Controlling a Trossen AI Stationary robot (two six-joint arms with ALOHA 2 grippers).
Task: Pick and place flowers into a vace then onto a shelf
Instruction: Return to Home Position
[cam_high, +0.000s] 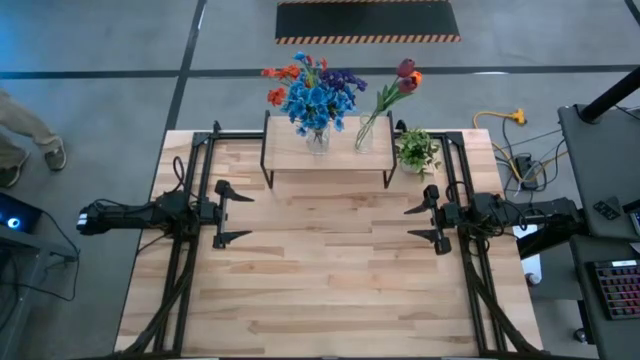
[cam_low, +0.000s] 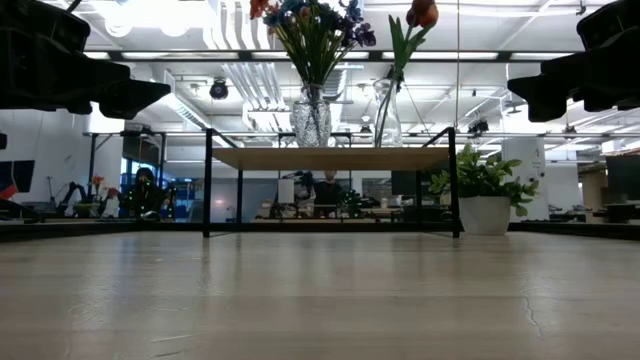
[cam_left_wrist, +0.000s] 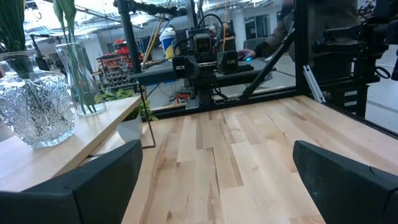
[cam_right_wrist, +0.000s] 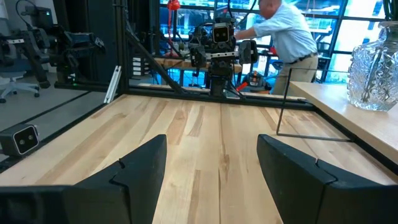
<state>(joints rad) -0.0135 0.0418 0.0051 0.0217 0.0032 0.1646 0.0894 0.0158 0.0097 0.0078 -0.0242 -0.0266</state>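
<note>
In my low view the top edge cuts the flowers (cam_low: 312, 25) at twelve o'clock, so I can't see all the heads. From the left wrist, the cut-glass vase (cam_left_wrist: 34, 109) is clipped by the edge, only stems show above it, and the plant pot (cam_left_wrist: 129, 127) sits half hidden behind the shelf (cam_left_wrist: 43, 162). Overhead, a person (cam_high: 30, 128) at nine o'clock shows only a leg and shoe.

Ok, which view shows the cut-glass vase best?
The low view: the whole cut-glass vase stands side-on on the shelf. The high view hides most of it under the flowers; both wrist views show it close but cropped.
</note>
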